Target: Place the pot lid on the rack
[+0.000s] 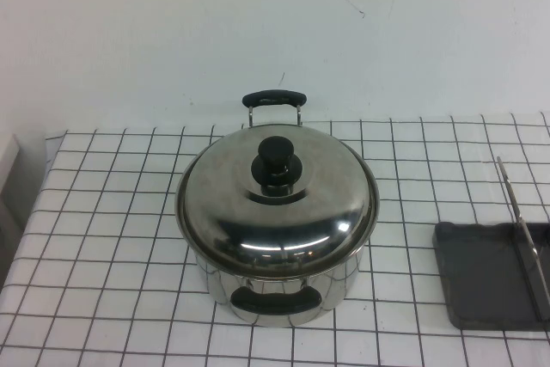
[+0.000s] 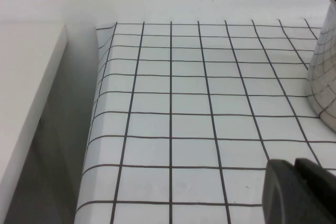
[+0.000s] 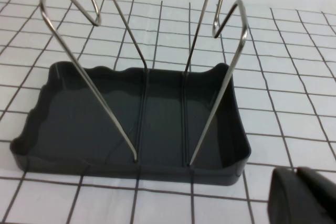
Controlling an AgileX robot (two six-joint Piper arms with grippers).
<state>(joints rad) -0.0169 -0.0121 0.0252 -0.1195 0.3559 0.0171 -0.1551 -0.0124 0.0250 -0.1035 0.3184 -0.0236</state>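
Observation:
The shiny domed pot lid [image 1: 249, 212] with its black knob [image 1: 276, 157] sits on the steel pot [image 1: 284, 285] in the middle of the checked table. The dark grey rack [image 1: 490, 277] with upright wire bars [image 1: 524, 238] lies at the right edge. Neither gripper shows in the high view. My left gripper [image 2: 295, 162] is shut and empty, low over the table left of the pot [image 2: 325, 66]. My right gripper [image 3: 296, 171] is shut and empty, just in front of the rack [image 3: 131, 170] and its wire bars [image 3: 94, 87].
The table's left edge [image 2: 97, 103] drops off beside a white ledge [image 2: 26, 103]. A white wall [image 1: 275, 23] stands behind the table. The pot has black handles at its front [image 1: 273, 301] and back [image 1: 273, 98].

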